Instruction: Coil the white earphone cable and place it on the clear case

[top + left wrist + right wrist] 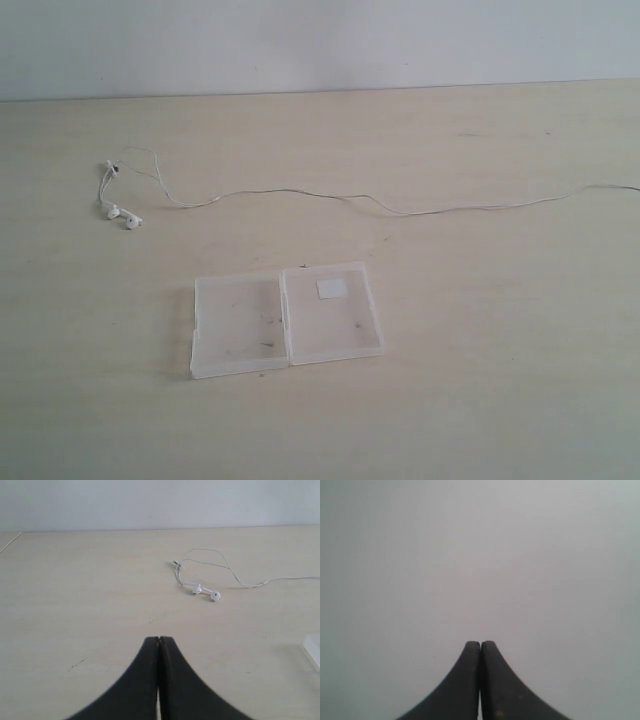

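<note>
The white earphone cable [330,194] lies stretched across the wooden table, its two earbuds [124,215] at the left and its far end running off the right edge of the exterior view. The clear case [286,318] lies open and flat nearer the front, with a white sticker [332,289] on its right half. Neither arm shows in the exterior view. My left gripper [159,639] is shut and empty, well short of the earbuds [206,592]. My right gripper [480,643] is shut on nothing and faces only a blank grey wall.
A pale wall [320,40] stands behind the table's far edge. One corner of the case [313,647] peeks in at the side of the left wrist view. A few dark specks lie inside the case's left half [240,325].
</note>
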`<action>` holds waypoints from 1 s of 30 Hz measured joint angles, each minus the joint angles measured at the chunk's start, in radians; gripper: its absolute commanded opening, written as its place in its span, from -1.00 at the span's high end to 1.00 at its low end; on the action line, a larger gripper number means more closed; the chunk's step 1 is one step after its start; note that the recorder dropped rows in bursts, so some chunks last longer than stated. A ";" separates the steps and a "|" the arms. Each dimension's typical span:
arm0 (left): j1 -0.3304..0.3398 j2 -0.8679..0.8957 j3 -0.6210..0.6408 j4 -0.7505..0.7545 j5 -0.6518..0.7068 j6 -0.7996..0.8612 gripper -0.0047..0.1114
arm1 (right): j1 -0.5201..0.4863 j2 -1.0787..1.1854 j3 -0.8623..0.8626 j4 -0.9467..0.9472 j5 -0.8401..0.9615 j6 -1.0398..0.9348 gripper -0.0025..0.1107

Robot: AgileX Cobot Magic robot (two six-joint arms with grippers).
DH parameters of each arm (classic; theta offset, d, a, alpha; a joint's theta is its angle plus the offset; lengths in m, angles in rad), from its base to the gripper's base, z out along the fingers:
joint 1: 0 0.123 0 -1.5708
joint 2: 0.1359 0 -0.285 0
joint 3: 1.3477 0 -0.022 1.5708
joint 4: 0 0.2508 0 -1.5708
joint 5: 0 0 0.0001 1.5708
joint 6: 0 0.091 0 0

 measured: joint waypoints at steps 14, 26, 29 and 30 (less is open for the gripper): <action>0.000 0.000 0.000 0.000 0.000 0.000 0.92 | 0.000 0.975 -0.807 -0.342 1.137 -0.423 0.96; 0.000 0.000 0.000 0.000 0.000 0.000 0.92 | 0.093 1.506 -1.280 -0.142 1.713 -0.857 0.96; 0.000 0.000 0.000 0.000 0.000 0.000 0.92 | 0.158 1.571 -1.335 -0.204 1.720 -0.939 0.85; 0.000 0.000 0.000 0.000 0.000 0.000 0.92 | 0.181 1.590 -1.349 -0.222 1.720 -0.969 0.80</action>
